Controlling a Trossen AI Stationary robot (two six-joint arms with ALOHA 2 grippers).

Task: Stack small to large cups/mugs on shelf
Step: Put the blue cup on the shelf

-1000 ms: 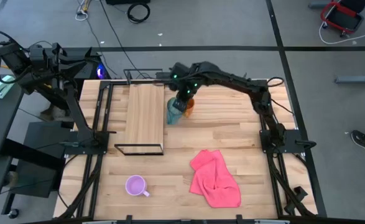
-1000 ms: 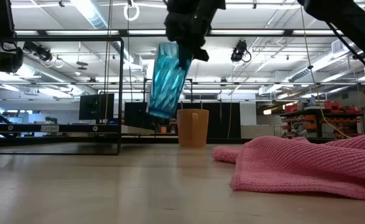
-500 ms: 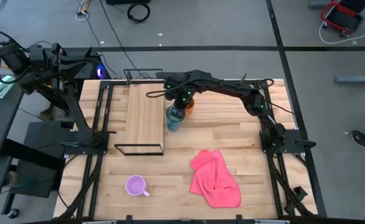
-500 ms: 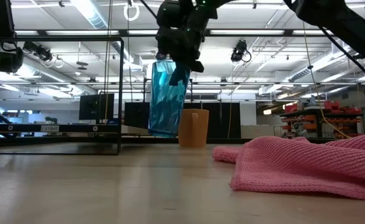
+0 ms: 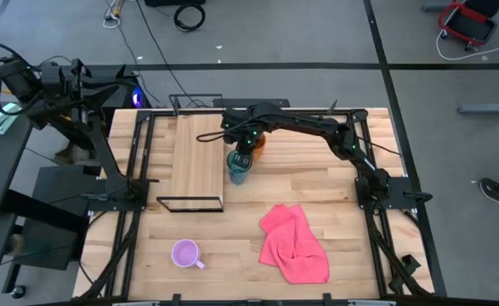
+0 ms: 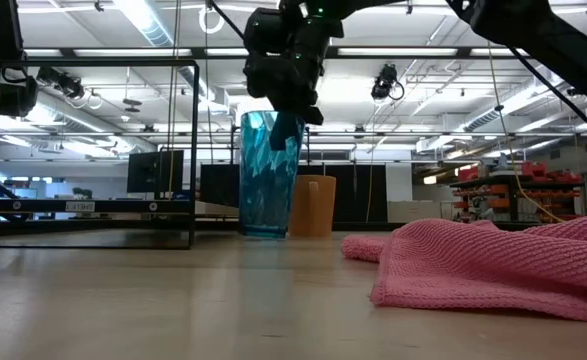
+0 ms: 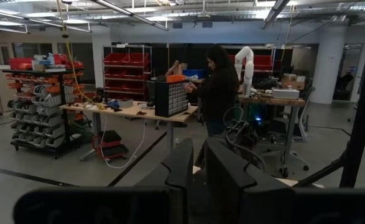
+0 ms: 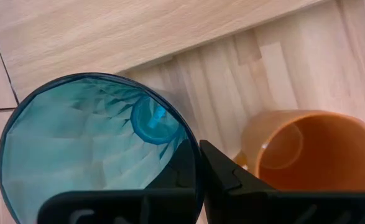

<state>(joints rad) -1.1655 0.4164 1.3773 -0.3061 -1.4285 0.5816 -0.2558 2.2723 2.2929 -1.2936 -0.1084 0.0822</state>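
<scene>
Right gripper clamped on teal tumbler rim

Right gripper (image 5: 241, 158) pinches the teal tumbler (image 6: 270, 175) by its rim, one finger inside. Tumbler stands upright on the table (image 5: 317, 178), just beside the shelf (image 5: 197, 157), orange mug (image 8: 306, 152) close by. Lilac mug (image 5: 185, 253) sits well apart (near pink cloth (image 5: 296, 242)). Left arm waits off-table, its fingers nearly together, gripping nothing.

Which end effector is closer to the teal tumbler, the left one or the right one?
Right. The right end effector pinches the teal tumbler by its rim; the left end effector is parked off the table's far-left corner.
</scene>
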